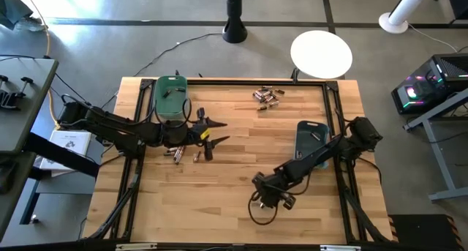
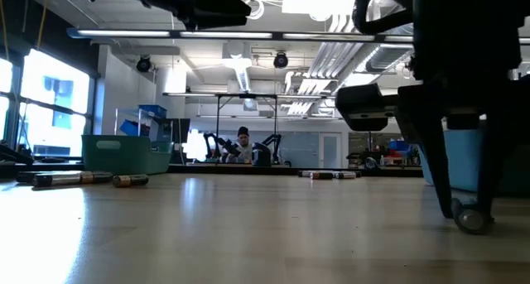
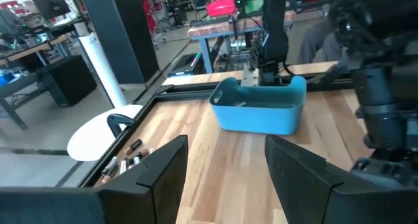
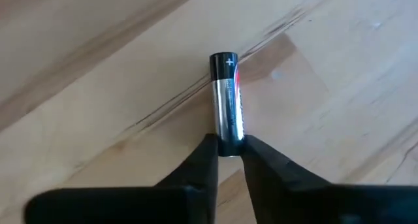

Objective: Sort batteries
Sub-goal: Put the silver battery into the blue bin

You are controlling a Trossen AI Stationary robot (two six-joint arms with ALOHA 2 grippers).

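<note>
My right gripper (image 1: 272,200) stands low over the near middle of the table, shut on one silvery battery (image 4: 227,100) that has a black plus end. My left gripper (image 1: 212,132) hovers open at the table's left-middle, holding nothing. A few copper-and-dark batteries (image 1: 175,153) lie flat on the wood just near-left of it. Another cluster of batteries (image 1: 267,96) lies near the far edge. In the low view, the right gripper (image 2: 465,211) reaches down at the right, with the battery's round end (image 2: 474,221) at table height. My right gripper pinches the silvery battery between its two fingertips (image 4: 208,160) at the end opposite the plus mark (image 4: 228,143). The fingers come from above, pointing down. The battery lies level and sticks out ahead of them. Whether it rests on the wood or hangs just clear, I cannot tell.
A green bin (image 1: 172,97) stands at the far left with something small inside. A blue-grey bin (image 1: 313,137) sits at the right, beside the right arm; it also shows in the left wrist view (image 3: 261,110). A black rail frames the table (image 1: 234,81). Bare wood lies between the arms.
</note>
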